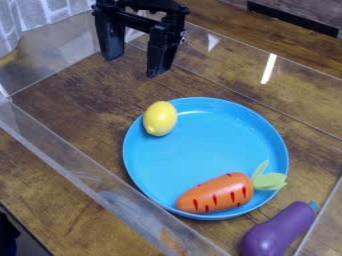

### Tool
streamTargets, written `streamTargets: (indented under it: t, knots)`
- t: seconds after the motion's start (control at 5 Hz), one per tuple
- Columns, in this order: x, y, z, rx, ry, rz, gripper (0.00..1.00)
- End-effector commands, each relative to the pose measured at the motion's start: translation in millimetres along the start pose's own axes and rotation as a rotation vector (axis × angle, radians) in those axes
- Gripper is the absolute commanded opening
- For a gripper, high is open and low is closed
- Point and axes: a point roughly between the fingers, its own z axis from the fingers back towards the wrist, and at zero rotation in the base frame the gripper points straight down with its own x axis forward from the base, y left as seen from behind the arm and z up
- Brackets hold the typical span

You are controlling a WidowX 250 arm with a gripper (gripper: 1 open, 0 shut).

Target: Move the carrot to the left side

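The orange carrot (218,193) with dark cross lines and a light green top lies on the near right part of a blue plate (221,135), its leafy end pointing right. My black gripper (138,52) hangs over the wooden table at the upper left, well away from the plate. Its two fingers (160,55) stand apart, open, with nothing between them.
A yellow lemon (159,118) rests on the plate's left rim. A purple eggplant (278,232) lies on the table by the lower right corner. Clear plastic walls (60,150) enclose the wooden table (80,100) on the left and near sides.
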Motion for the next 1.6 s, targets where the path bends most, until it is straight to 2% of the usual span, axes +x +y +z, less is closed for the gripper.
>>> streamTargets:
  t: [0.0,0.2,0.4,0.8,1.0,1.2,1.4]
  knots:
    - [-0.7,-4,-6.3,0.000,0.010,-0.042,1.00]
    - [-3.4,-13,-14.4,0.004,0.015,-0.135,1.00]
    - [-10.7,-30,-20.5,0.011,0.002,-0.274,1.00]
    - [-19.6,-66,-57.3,0.057,-0.029,-0.501,1.00]
    - [-21.5,-79,-77.4,0.081,-0.030,-0.581,1.00]
    - [-19.0,-88,-96.9,0.099,-0.031,-0.615,1.00]
    - [-15.7,-92,-108.6,0.110,-0.041,-0.636,1.00]
